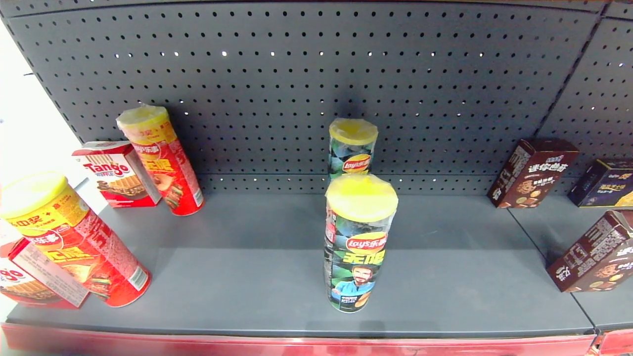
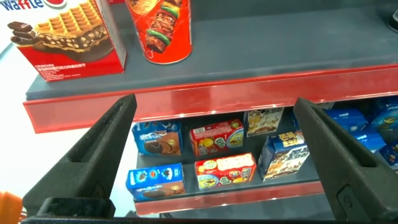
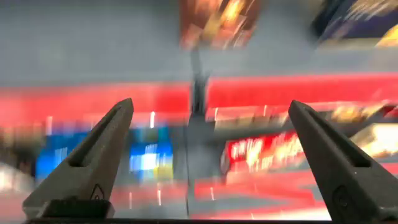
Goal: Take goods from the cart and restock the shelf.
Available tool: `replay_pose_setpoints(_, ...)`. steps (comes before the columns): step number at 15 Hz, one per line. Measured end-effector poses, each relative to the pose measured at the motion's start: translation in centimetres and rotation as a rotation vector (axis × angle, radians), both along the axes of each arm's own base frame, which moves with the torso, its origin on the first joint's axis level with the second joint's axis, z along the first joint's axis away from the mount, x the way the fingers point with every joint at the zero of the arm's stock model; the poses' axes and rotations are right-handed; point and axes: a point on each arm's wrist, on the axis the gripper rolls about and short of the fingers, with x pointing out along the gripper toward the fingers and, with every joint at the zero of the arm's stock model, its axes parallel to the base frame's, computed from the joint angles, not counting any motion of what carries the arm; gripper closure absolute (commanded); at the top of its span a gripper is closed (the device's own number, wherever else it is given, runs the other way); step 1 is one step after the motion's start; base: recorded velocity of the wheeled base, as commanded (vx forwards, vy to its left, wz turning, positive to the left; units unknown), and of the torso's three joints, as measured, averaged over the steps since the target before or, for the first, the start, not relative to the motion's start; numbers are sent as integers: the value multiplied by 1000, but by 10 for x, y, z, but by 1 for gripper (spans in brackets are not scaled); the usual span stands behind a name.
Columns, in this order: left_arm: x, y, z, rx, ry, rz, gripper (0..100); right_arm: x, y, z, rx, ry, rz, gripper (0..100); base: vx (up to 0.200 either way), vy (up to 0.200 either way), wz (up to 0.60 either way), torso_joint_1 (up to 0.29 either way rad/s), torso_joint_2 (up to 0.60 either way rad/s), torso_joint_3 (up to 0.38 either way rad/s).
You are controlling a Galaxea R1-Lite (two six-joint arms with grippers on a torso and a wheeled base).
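Shelving (image 1: 237, 257) of grey metal with a perforated back panel (image 1: 296, 74) and a red front lip (image 1: 296, 346) spanned the head view. The left gripper (image 2: 214, 158) hung in front of that red lip, its two dark fingers (image 2: 93, 155) spread wide apart with nothing between them. The right gripper (image 3: 211, 162) was likewise spread wide and held nothing; the scene behind it was too blurred to make out beyond red and grey bands.

On the shelving, near the middle, stood two upright green chip cans with yellow lids: the front green can (image 1: 358, 247) towards the lip, the rear green can (image 1: 352, 148) directly behind it against the back panel. At the left, the front red can (image 1: 74, 242) and the rear red can (image 1: 160, 160) stood one behind the other. A wafer box (image 1: 116, 173) stood touching the rear red can, and another wafer box (image 1: 29, 282) sat beside the front one. At the right were two brown biscuit boxes (image 1: 531, 173) and a dark blue box (image 1: 606, 183). In the left wrist view, a lower shelf (image 2: 249, 186) held small blue and red boxes (image 2: 217, 137) in two rows.
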Motion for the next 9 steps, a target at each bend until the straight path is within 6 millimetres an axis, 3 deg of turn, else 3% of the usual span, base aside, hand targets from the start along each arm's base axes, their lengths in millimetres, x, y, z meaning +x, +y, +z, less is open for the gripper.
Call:
replay_pose_setpoints(3,0,0,0,0,0,-2,0,-1,3,-3,18,-9,117,0,0,0,0,0,0,0)
replay_pose_setpoints(7,0,0,0,0,-1,-2,0,-2,-1,-6,61,6,-162,0,0,0,0,0,0,0)
replay_pose_setpoints(9,0,0,0,0,-1,-2,0,-1,1,-9,16,43,-98,0,0,0,0,0,0,0)
